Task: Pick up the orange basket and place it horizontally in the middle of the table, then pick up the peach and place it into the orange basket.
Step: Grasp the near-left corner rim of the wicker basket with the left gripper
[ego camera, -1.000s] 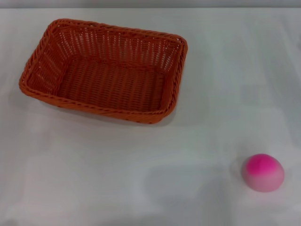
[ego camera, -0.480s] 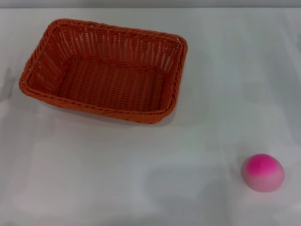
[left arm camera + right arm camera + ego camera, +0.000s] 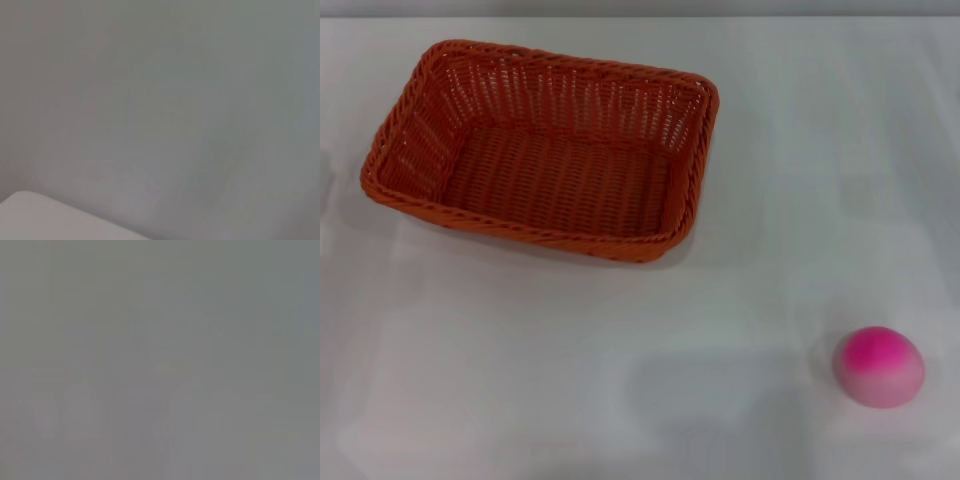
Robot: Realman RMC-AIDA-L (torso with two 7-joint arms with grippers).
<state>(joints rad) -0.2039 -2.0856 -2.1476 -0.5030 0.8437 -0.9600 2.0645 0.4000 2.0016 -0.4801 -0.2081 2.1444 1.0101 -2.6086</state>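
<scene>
You are looking at the orange basket (image 3: 542, 150) sitting open side up on the table (image 3: 620, 380), toward the far-left corner of the tabletop. Its long sides are running roughly across, a little skewed, so the right end is lying nearer the near edge than the left end is. Nothing is lying inside it; the woven floor is showing all the way across.

The peach (image 3: 879, 366) is resting on the tabletop close to the near-right corner, well apart from the basket. Its hot pink half is facing up and the pale half is touching the surface.

You are getting neither gripper in the head view, and no arm is reaching over the tabletop. The left wrist view is giving you only a blank grey field with a pale wedge in one corner, and the right wrist view is giving you flat grey. So for both grippers you cannot tell whether the fingers are wide or narrow, but neither is holding anything. Basket and peach are both lying free, with nothing touching them.
</scene>
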